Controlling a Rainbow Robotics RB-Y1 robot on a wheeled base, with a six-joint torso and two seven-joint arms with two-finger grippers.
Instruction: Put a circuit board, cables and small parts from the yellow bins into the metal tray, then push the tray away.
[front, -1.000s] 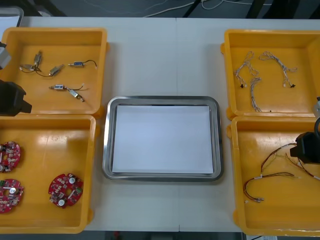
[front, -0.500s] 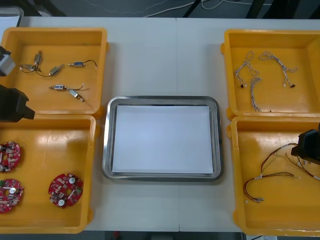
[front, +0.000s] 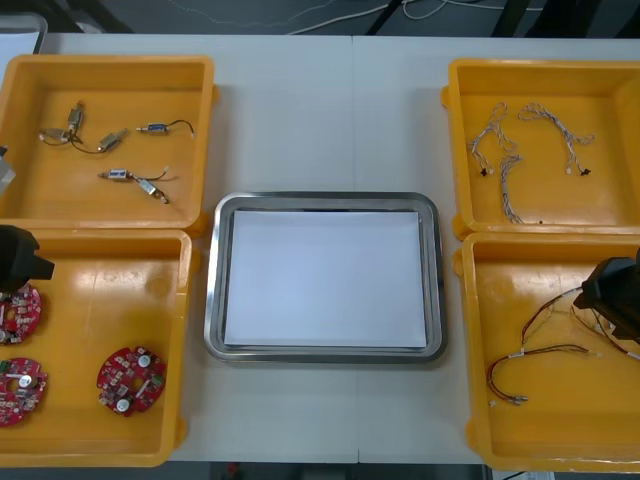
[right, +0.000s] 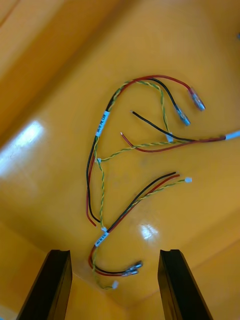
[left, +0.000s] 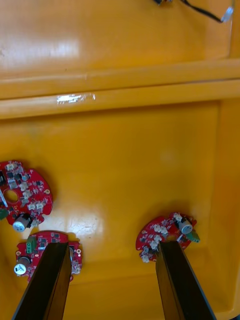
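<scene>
Step in hand: first picks; metal tray (front: 211, 300), white inside, holds nothing yet.
Left gripper (left: 112, 246): jaws wide, empty, above the near left yellow bin (front: 100, 285); two round red circuit boards are each partly covered by a finger.
Right gripper (right: 115, 254): jaws wide, empty, over red and yellow cables (right: 132, 150).
Next, probably: lower and close.
Individual strands in the tangle are hard to separate.
</scene>
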